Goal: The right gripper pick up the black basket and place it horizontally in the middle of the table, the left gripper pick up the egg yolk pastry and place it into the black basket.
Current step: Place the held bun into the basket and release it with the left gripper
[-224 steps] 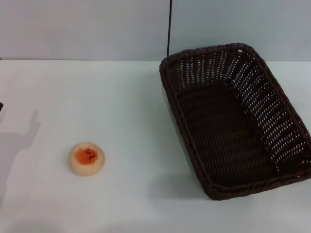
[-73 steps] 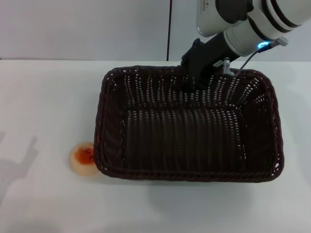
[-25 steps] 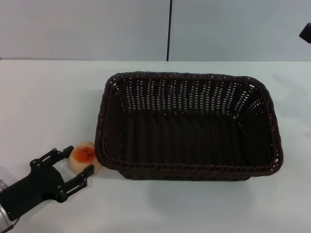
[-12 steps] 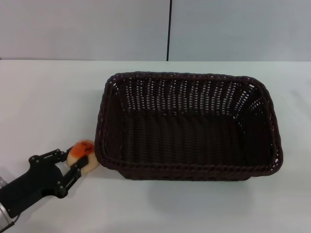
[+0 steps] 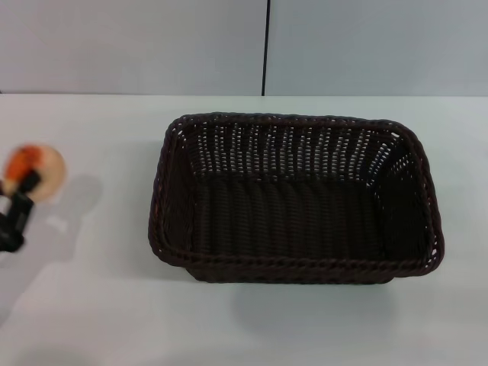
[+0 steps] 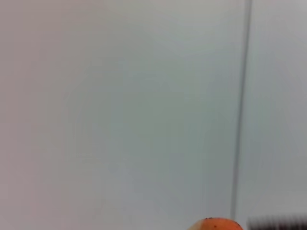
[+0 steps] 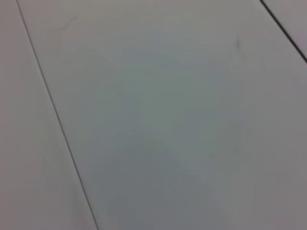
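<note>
The black basket (image 5: 293,198) lies lengthwise across the middle of the white table (image 5: 99,305), empty. At the far left of the head view my left gripper (image 5: 21,191) is shut on the egg yolk pastry (image 5: 34,171) and holds it in the air above the table, well left of the basket. A black finger (image 5: 23,187) crosses the bun. The pastry's orange top shows at the edge of the left wrist view (image 6: 213,224). My right gripper is out of view; its wrist view shows only a grey wall.
A grey wall with a dark vertical seam (image 5: 265,46) stands behind the table. The pastry casts a shadow (image 5: 72,202) on the table left of the basket.
My left gripper has closed on the pastry beside the basket's left front corner and lifted it up and to the left. The basket has moved left to the middle of the table.
</note>
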{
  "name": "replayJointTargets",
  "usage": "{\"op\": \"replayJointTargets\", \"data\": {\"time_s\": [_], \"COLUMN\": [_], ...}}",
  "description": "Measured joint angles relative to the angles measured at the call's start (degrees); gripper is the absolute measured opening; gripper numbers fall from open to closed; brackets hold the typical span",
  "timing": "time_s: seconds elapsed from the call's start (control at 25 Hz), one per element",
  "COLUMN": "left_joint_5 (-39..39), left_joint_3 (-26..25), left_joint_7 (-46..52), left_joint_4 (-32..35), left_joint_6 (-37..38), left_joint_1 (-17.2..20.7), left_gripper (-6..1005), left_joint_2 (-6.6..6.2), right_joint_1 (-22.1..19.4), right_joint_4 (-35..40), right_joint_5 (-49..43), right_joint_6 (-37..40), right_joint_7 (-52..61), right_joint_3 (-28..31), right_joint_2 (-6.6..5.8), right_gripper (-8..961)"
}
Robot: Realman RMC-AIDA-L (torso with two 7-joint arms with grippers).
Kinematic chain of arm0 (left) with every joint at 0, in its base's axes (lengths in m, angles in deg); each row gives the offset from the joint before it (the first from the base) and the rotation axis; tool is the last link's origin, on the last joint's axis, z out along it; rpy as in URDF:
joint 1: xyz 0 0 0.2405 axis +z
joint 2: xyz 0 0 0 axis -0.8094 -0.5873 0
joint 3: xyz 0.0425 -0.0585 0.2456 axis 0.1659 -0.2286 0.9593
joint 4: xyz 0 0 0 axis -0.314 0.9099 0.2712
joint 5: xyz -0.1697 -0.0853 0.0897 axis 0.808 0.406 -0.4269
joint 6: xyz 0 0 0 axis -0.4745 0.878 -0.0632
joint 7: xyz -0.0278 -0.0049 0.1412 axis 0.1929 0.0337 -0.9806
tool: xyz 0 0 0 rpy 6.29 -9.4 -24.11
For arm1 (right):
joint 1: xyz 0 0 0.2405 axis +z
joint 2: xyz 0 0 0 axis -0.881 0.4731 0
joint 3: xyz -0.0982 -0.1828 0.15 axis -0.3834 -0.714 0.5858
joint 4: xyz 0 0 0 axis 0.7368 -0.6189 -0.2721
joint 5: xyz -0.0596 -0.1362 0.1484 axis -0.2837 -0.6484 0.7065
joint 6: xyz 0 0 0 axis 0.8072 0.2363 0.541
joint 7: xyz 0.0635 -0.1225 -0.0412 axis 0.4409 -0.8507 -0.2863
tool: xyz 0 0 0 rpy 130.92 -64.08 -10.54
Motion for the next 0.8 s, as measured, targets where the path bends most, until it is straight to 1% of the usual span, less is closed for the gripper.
{"op": "replayJointTargets", "data": {"time_s": [0.04, 0.08, 0.16, 0.2, 0.24, 0.28, 0.32, 0.4, 0.44, 0.48, 0.6, 0.64, 0.8], "left_joint_5": [0.3, 0.3, 0.3, 0.0, -0.9, -0.9, -1.3, -1.6, -1.7, -1.7, -1.8, -1.7, -1.5], "left_joint_3": [-1.9, -1.9, -2.3, -1.9, 0.9, 0.9, 2.7, 7.2, 11.5, 11.5, 16.1, 16.7, 16.5], "left_joint_7": [0.7, 0.7, 1.7, 1.8, 1.8, 1.8, 1.7, 1.3, -0.2, -0.2, -4.9, -6.8, -7.5], "left_joint_4": [0.2, 0.2, 0.3, 0.1, -0.8, -0.8, -1.5, -4.0, -7.5, -7.5, -12.8, -15.2, -16.2], "left_joint_6": [4.3, 4.3, 9.0, 10.8, 12.4, 12.4, 12.3, 11.3, 10.1, 10.1, 7.2, 4.7, 2.4], "left_joint_1": [-0.3, -0.3, -1.4, -2.4, -4.9, -4.9, -6.3, -9.5, -12.6, -12.6, -16.6, -17.9, -18.5], "left_gripper": [218, 209, 191, 182, 173, 168, 163, 153, 149, 144, 129, 131, 138], "left_joint_2": [-0.03, -0.03, -0.01, 0.1, 0.38, 0.38, 0.52, 0.61, 0.61, 0.61, 0.71, 0.74, 0.71], "right_joint_1": [0.0, 0.0, 0.0, 0.0, 0.2, 0.2, 0.4, 0.6, 0.7, 0.7, 0.7, 0.7, 0.5], "right_joint_4": [-0.6, -0.6, -1.1, -1.4, -2.2, -2.2, -2.6, -3.3, -3.6, -3.6, -3.9, -4.2, -4.7], "right_joint_5": [0.0, 0.0, 0.0, -0.1, -0.1, -0.1, -0.1, -0.1, -0.1, -0.1, -0.1, -0.1, -0.1], "right_joint_6": [0.4, 0.4, 1.0, 1.2, 1.7, 1.7, 2.0, 2.6, 3.2, 3.2, 3.9, 4.4, 4.8], "right_joint_7": [0.0, 0.0, 0.0, 0.0, 0.0, 0.0, 0.0, 0.0, 0.0, 0.0, 0.0, 0.0, -0.7], "right_joint_3": [0.2, 0.2, 0.2, 0.2, 0.2, 0.2, 0.2, 0.2, 0.2, 0.2, 0.1, 0.1, 0.2], "right_joint_2": [-0.03, -0.03, -0.05, -0.05, -0.05, -0.05, -0.05, -0.05, -0.05, -0.05, -0.05, -0.05, -0.05], "right_gripper": [750, 750, 750, 750, 750, 750, 750, 750, 749, 749, 749, 749, 749]}}
